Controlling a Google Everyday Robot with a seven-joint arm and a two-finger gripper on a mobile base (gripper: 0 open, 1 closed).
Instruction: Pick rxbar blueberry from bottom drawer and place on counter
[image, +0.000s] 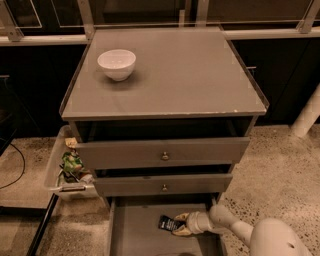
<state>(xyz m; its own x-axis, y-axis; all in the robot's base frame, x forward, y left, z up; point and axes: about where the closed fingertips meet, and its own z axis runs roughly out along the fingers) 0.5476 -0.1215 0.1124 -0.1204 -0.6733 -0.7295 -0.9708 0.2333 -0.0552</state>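
The rxbar blueberry (167, 223), a small dark wrapper with white lettering, lies on the grey floor of the pulled-out bottom drawer (135, 235). My gripper (178, 225) reaches into the drawer from the right, low over the floor. It is closing and nearly shut, with one tan finger on each side of the bar's right end. The counter (185, 75) is the flat grey cabinet top above.
A white bowl (116, 64) stands on the counter's back left. The two upper drawers with brass knobs (164, 156) are slightly open above the bottom drawer. A white bin (67, 167) of wrappers sits left of the cabinet. A white post (306, 117) stands at the right.
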